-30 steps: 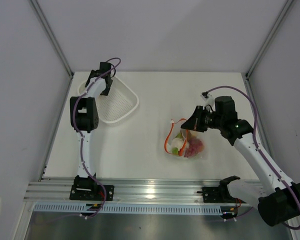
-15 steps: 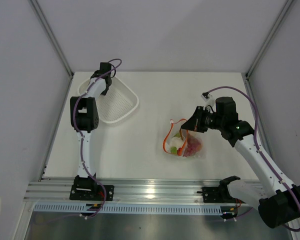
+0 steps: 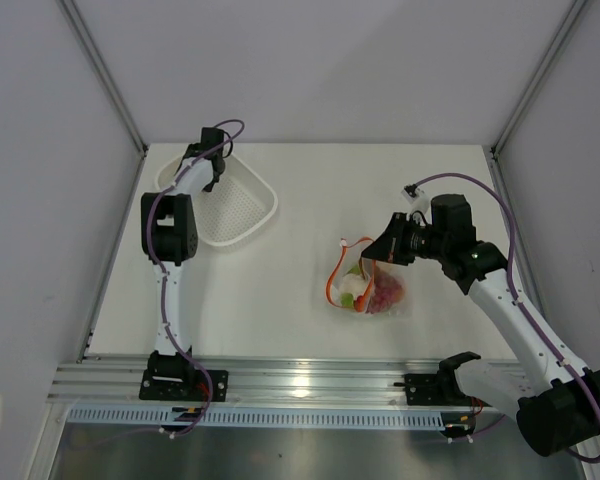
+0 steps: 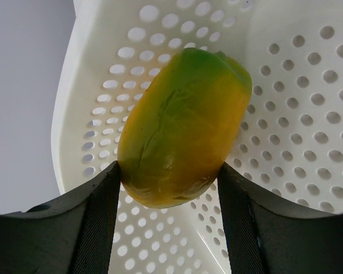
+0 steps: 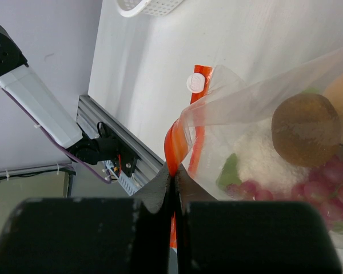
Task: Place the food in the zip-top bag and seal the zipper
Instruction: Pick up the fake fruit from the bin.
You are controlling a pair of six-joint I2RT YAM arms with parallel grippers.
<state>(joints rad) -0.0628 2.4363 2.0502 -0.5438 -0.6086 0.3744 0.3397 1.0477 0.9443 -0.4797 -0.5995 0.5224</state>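
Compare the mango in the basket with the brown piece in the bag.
The mango is yellow-green and oblong; the brown piece is round. The mango lies in the white basket, pinched by the left claw; the brown piece is inside the zip-top bag. Both are toy food.

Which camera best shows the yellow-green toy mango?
The left wrist view: the yellow-green toy mango fills it, squeezed between the fingers of the left pincer over the white perforated basket. In the top view the left arm hides it; only the basket shows. The right wrist view shows the clear plastic bag and a basket corner, no mango.
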